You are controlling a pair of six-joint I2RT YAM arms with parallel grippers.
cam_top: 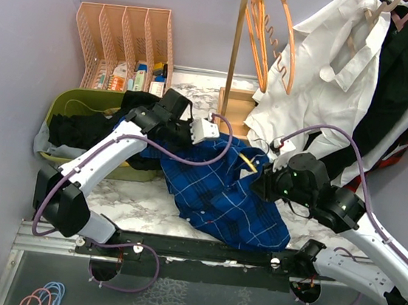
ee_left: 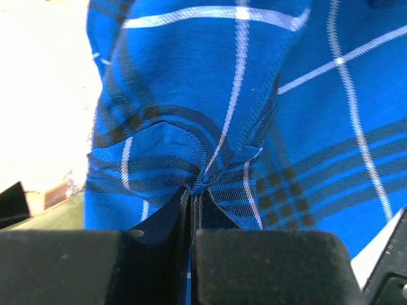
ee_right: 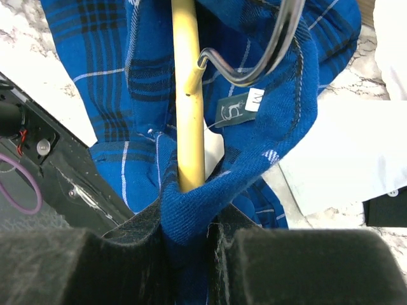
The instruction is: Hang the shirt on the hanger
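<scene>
Marble table [cam_top: 141,206], garments [cam_top: 333,72] crowd right; left pincer [ee_left: 191,202] clamps shirt [cam_top: 235,201], right pincer [ee_right: 187,222] clamps it round hanger [ee_right: 187,95].

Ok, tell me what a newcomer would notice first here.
The bright blue plaid shirt lies heaped in the middle of the top view. The left gripper and right gripper each pinch a fold of it, with the yellow hanger running into the right one's fold. Behind right, a white shirt hangs beside orange hangers.
</scene>
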